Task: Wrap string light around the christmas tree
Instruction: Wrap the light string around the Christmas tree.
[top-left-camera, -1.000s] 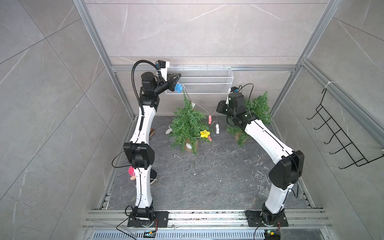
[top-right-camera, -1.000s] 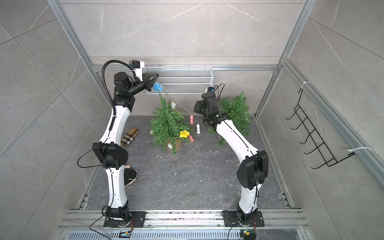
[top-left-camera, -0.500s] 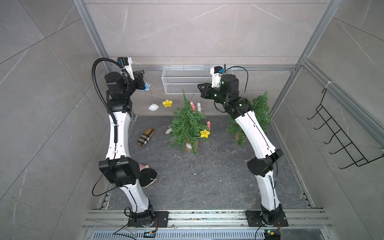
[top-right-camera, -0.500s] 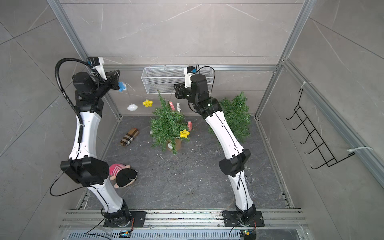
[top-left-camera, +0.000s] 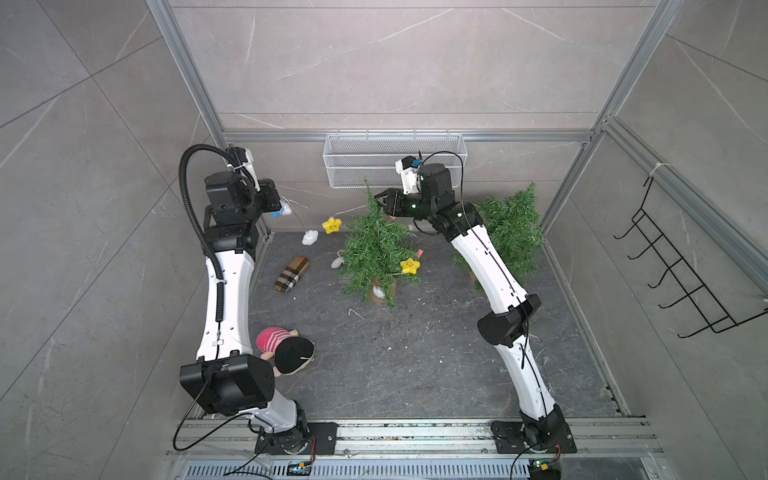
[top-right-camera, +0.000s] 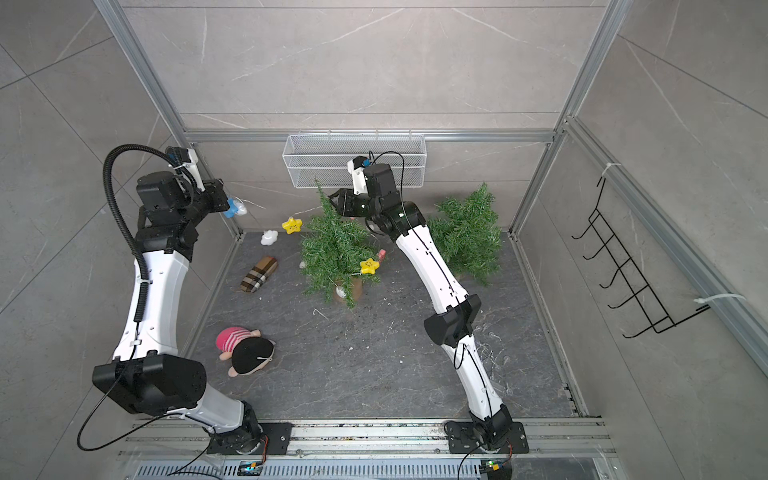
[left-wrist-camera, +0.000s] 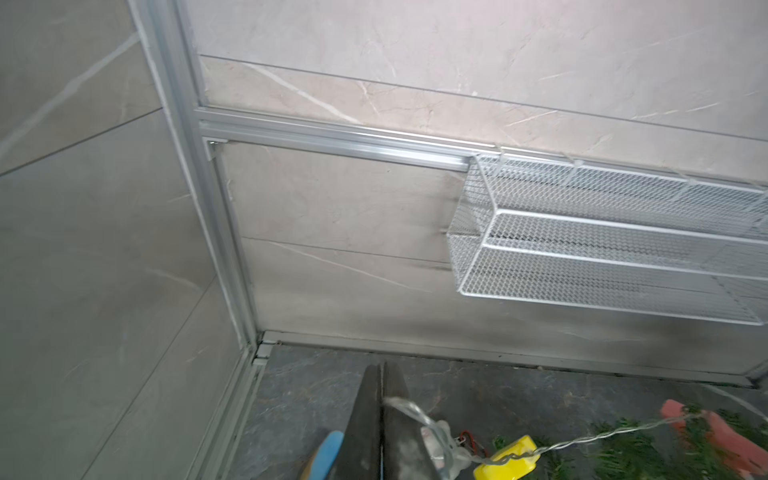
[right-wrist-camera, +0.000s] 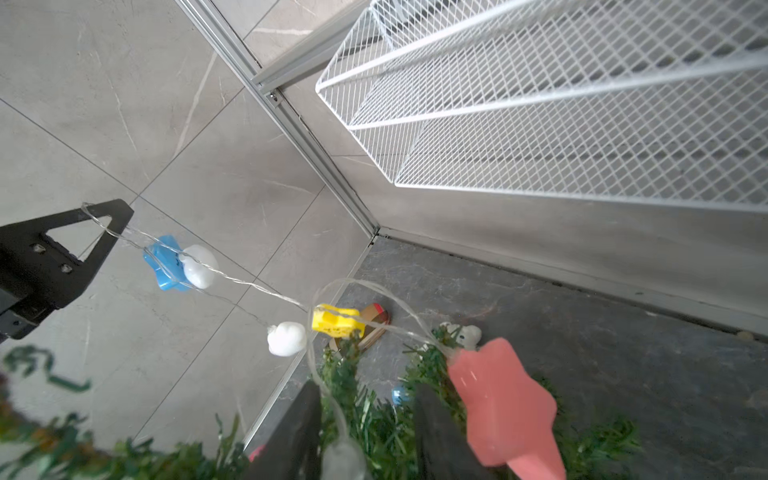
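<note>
The christmas tree (top-left-camera: 376, 253) (top-right-camera: 332, 249) stands in its pot at the back of the floor. The string light (right-wrist-camera: 249, 286) is a thin wire with star and cloud bulbs. A yellow star (top-left-camera: 409, 266) hangs on the tree's side, and a pink star (right-wrist-camera: 498, 399) lies in the top branches. My left gripper (top-left-camera: 282, 208) (left-wrist-camera: 380, 368) is shut on the wire near a blue star (right-wrist-camera: 164, 262), high and left of the tree. The right gripper (top-left-camera: 380, 198) (right-wrist-camera: 368, 395) is open at the treetop, with wire and a bulb hanging loose between its fingers.
A second tree (top-left-camera: 511, 232) stands behind my right arm. A white mesh basket (top-left-camera: 390, 166) hangs on the back wall above the treetop. A plaid pouch (top-left-camera: 291, 274) and a plush doll (top-left-camera: 286, 353) lie on the floor at left. A black hook rack (top-left-camera: 681, 270) hangs on the right wall.
My left gripper swung left, away from the treetop, drawing the string out with it. My right gripper rose from beside the tree to its top and opened.
</note>
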